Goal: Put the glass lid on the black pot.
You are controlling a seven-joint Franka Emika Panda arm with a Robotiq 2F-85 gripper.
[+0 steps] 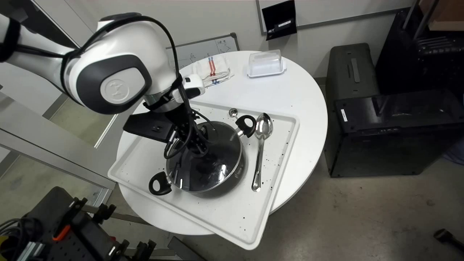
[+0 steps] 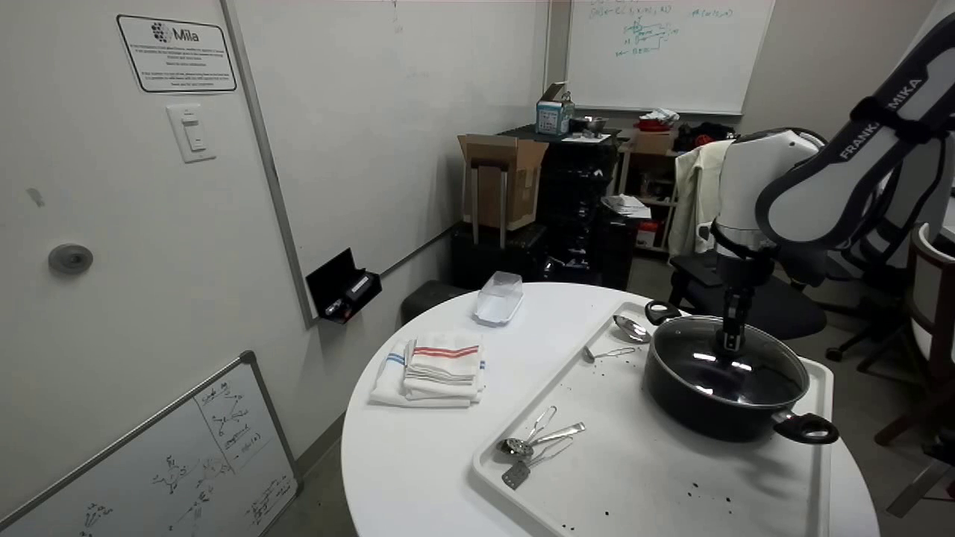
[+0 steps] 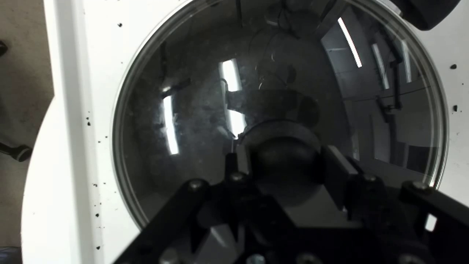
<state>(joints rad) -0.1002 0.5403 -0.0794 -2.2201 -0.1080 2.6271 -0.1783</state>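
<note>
glass lid on black pot, under the part-closed gripper, which grips its knob.

1 round table, 1 tray, 1 black pot, 1 glass lid. In an exterior view, 2 pot handles, at 2 and 8 o'clock; around the pot, 1 large spoon at 3 o'clock and 1 small utensil at 1 o'clock; at the table's 12 o'clock, 1 stack of cloths, and at 1 o'clock, 1 lidded dish. In an exterior view, 3 kitchen tools at 8 o'clock from the pot, and 3 whiteboards. 1 robot arm, 1 gripper, 2 fingers.
</note>
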